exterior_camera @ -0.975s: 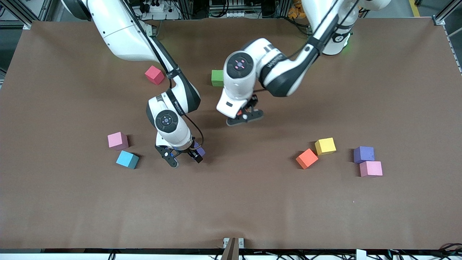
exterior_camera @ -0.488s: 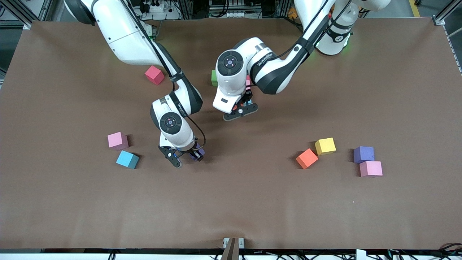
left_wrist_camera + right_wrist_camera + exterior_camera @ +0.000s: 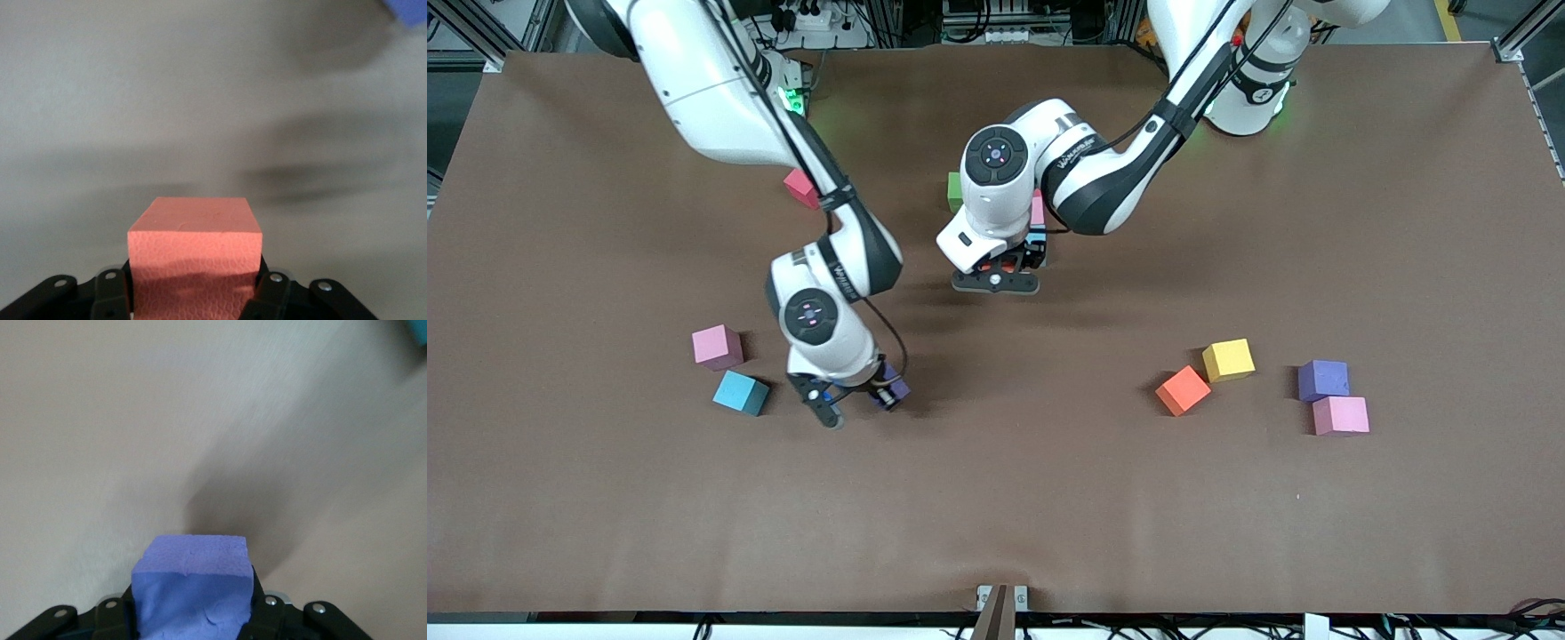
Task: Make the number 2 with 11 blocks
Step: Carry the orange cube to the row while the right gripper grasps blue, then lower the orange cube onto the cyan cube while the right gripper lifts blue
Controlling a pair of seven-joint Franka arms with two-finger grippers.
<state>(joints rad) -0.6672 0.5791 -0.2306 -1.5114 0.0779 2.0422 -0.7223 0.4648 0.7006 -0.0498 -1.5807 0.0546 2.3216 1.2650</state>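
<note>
Our right tool (image 3: 852,402), at lower left of centre, is clamped on a purple block (image 3: 191,587); our left tool (image 3: 996,267), upper centre, grips an orange block (image 3: 193,250). We judge both are being carried, and next each must be set down squarely on the counter (image 3: 1049,498) to start the 2.

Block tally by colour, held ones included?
Pink foam cubes: 3 (one partly under left arm)
Purple foam cubes: 2 (one in right gripper)
Orange foam cubes: 2 (one in left gripper)
Red foam cube: 1
Green foam cube: 1
Blue foam cubes: 2
Yellow foam cube: 1
Total: 12
</note>
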